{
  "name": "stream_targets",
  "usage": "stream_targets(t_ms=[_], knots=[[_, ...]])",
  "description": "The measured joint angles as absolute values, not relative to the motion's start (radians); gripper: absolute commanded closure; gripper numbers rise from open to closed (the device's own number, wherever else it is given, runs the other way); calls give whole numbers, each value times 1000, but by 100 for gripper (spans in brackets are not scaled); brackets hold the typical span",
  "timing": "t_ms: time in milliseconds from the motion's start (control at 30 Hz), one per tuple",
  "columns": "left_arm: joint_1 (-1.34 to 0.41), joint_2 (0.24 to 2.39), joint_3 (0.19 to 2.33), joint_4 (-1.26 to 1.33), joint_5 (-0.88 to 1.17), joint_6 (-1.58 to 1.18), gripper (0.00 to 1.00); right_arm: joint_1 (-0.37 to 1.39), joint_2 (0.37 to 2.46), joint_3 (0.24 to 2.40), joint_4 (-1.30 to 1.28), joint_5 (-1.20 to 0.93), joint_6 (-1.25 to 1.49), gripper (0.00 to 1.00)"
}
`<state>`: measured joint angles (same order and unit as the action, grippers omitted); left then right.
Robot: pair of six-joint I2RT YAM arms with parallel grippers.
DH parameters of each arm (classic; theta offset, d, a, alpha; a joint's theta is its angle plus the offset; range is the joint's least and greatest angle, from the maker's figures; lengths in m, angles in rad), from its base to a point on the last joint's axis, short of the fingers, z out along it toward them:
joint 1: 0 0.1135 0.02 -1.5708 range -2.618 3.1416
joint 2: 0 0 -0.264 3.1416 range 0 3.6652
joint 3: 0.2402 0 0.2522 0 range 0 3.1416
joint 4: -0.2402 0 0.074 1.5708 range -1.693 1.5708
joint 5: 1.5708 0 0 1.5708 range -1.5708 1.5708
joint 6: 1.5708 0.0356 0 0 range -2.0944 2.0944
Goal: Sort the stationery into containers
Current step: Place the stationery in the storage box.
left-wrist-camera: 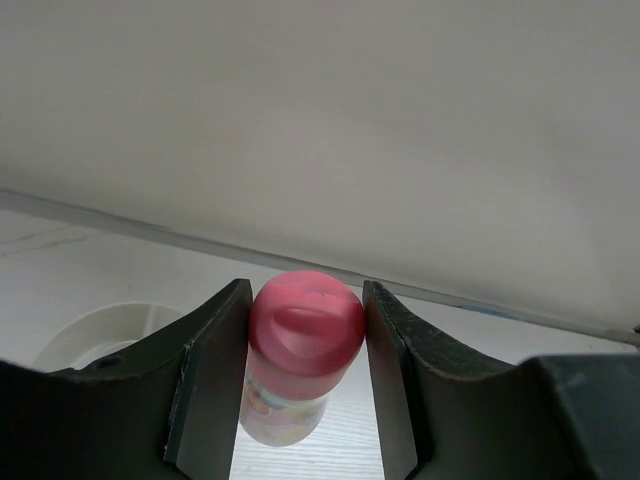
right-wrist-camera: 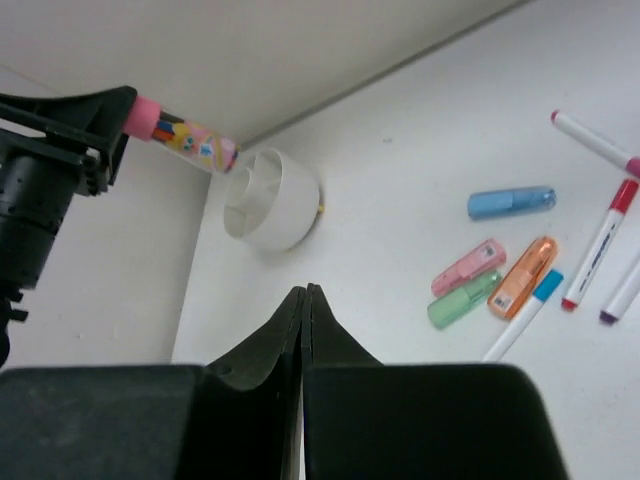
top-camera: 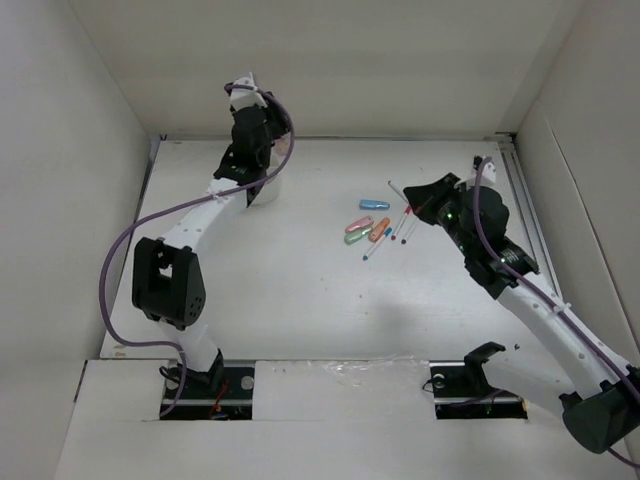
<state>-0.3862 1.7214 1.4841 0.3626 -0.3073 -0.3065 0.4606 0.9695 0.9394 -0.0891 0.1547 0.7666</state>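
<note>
My left gripper (left-wrist-camera: 305, 292) is shut on the pink-topped stubby item (left-wrist-camera: 303, 325), with a pad on each side of its pink cap. In the right wrist view the item (right-wrist-camera: 185, 133) hangs tilted, its lower end just over the rim of the round white divided bowl (right-wrist-camera: 272, 205). In the left wrist view the bowl (left-wrist-camera: 100, 332) sits at the lower left. My right gripper (right-wrist-camera: 305, 292) is shut and empty above the table. To its left lie blue (right-wrist-camera: 511, 202), pink (right-wrist-camera: 467, 268), green (right-wrist-camera: 463, 300) and orange (right-wrist-camera: 523, 277) capsule pieces and a red-capped pen (right-wrist-camera: 598, 245).
In the top view the stationery cluster (top-camera: 378, 225) lies right of centre, by my right gripper (top-camera: 415, 192). The bowl (top-camera: 266, 195) is at the back left, mostly under my left arm. White walls enclose the table (top-camera: 300, 290) on three sides.
</note>
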Motion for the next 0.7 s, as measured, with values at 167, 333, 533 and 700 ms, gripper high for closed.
stream_targets(t_ms=[167,333,533,700], knots=[[-278,1698,1441,332,-302,-333,74,527,966,899,-51,155,786,73],[-276,1699,1442,311,-323,-323,73,574,952,883,5,170,784,53],[-274,1729,1480,284,-336,-312,73,598,962,868,31,186,783,51],[-258,1747,1488,268,-352,-308,73,605,971,866,38,196,782,48]])
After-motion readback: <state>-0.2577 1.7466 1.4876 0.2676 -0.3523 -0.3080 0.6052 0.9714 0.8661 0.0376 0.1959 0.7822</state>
